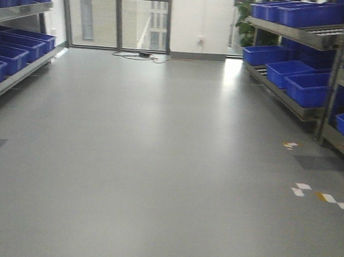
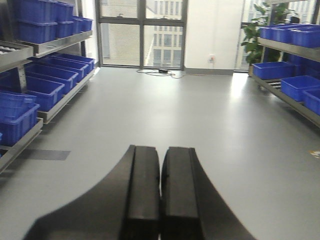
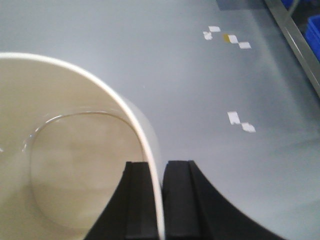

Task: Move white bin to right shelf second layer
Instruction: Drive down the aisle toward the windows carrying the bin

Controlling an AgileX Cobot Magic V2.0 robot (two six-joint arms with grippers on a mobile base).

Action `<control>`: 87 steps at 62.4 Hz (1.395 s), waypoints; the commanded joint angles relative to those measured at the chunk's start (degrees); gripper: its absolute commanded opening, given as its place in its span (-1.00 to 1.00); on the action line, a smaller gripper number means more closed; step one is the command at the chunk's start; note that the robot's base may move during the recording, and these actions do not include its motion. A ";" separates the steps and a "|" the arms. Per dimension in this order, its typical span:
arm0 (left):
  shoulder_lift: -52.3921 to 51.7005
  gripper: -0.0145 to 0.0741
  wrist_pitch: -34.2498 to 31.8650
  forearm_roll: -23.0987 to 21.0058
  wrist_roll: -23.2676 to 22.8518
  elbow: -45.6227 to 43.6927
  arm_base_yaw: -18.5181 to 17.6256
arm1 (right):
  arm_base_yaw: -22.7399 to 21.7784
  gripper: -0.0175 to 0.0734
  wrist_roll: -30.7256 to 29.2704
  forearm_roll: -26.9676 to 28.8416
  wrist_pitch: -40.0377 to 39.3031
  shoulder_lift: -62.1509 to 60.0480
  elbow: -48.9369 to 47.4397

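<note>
The right hand (image 3: pixel 161 200) grips the white bin (image 3: pixel 75 165) by its rim over the grey floor (image 3: pixel 200 85), while the left hand (image 2: pixel 161 195), clenched empty, points toward the far windows (image 2: pixel 142 32).

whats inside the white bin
The white bin shows only its bare cream floor, nothing in it. Its left part is out of frame, so unseen.

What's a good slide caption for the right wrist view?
Right gripper clamps the white bin by its rim above a grey floor with white tape marks.
</note>
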 commanded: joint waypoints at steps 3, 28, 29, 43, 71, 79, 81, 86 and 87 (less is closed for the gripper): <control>-0.94 -0.48 -4.77 -0.30 -0.30 1.56 -0.05 | -0.33 -0.49 0.00 0.00 -4.88 -0.06 -1.72; -0.94 -0.48 -4.77 -0.30 -0.30 1.56 -0.05 | -0.33 -0.49 0.00 0.00 -4.88 -0.06 -1.72; -0.94 -0.48 -4.77 -0.30 -0.30 1.56 -0.05 | -0.33 -0.49 0.00 0.00 -4.88 -0.06 -1.72; -0.94 -0.48 -4.77 -0.30 -0.30 1.56 -0.05 | -0.33 -0.49 0.00 0.00 -4.88 -0.06 -1.72; -0.94 -0.48 -4.77 -0.30 -0.30 1.56 -0.05 | -0.33 -0.49 0.00 0.00 -4.88 -0.06 -1.72; -0.94 -0.48 -4.77 -0.30 -0.30 1.56 -0.05 | -0.33 -0.49 0.00 0.00 -4.88 -0.06 -1.72; -0.94 -0.48 -4.77 -0.30 -0.30 1.56 -0.05 | -0.33 -0.49 0.00 0.00 -4.88 -0.06 -1.72; -0.94 -0.48 -4.77 -0.30 -0.30 1.56 -0.05 | -0.33 -0.49 0.00 0.00 -4.88 -0.06 -1.72; -0.94 -0.48 -4.77 -0.30 -0.30 1.56 -0.05 | -0.33 -0.49 0.00 0.00 -4.88 -0.06 -1.72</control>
